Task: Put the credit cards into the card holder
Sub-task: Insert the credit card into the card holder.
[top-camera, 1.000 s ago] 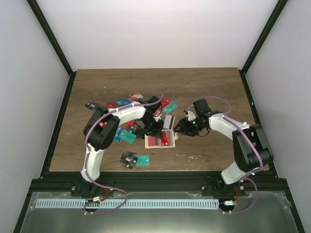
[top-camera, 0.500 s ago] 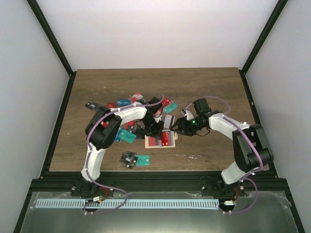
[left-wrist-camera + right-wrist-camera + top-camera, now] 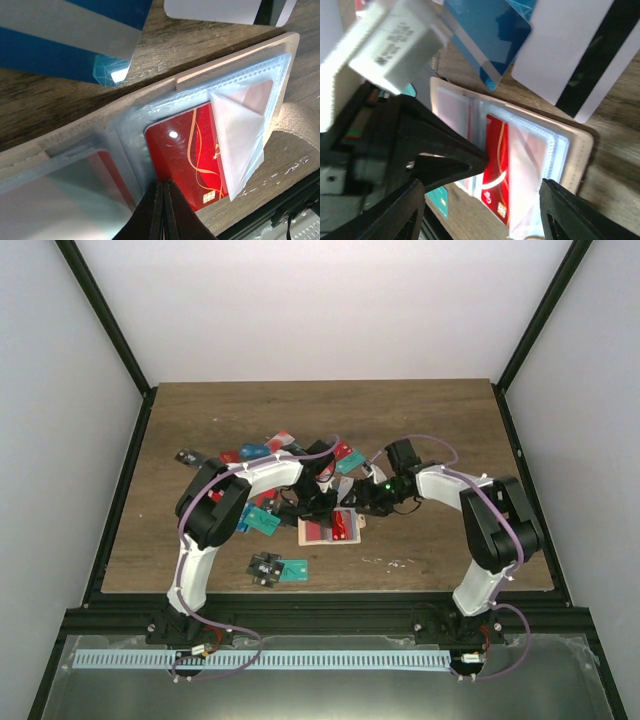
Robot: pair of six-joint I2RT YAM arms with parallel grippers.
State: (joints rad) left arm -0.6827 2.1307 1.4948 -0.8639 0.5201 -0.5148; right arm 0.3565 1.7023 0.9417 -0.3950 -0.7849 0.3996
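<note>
The tan card holder [image 3: 330, 529] lies open on the table, its clear sleeves facing up. A red credit card [image 3: 190, 150] sits partly inside one sleeve, its chip end sticking out. My left gripper [image 3: 163, 186] is shut, and its tips touch the near edge of that red card [image 3: 495, 170]. Nothing shows between its fingers. My right gripper [image 3: 482, 220] hangs open just above the card holder [image 3: 582, 145], one finger on each side of the red card. In the top view the right gripper [image 3: 358, 498] and the left gripper [image 3: 318, 502] almost meet.
More credit cards [image 3: 262, 454] lie scattered behind and left of the holder. A blue card [image 3: 490, 35] and a white card with a black stripe [image 3: 570, 55] lie just beyond it. A teal card [image 3: 294, 570] and a black card [image 3: 265, 567] lie near the front edge.
My right gripper has moved left over the card holder and its jaws have spread wider. The left gripper has stayed shut at the red card.
</note>
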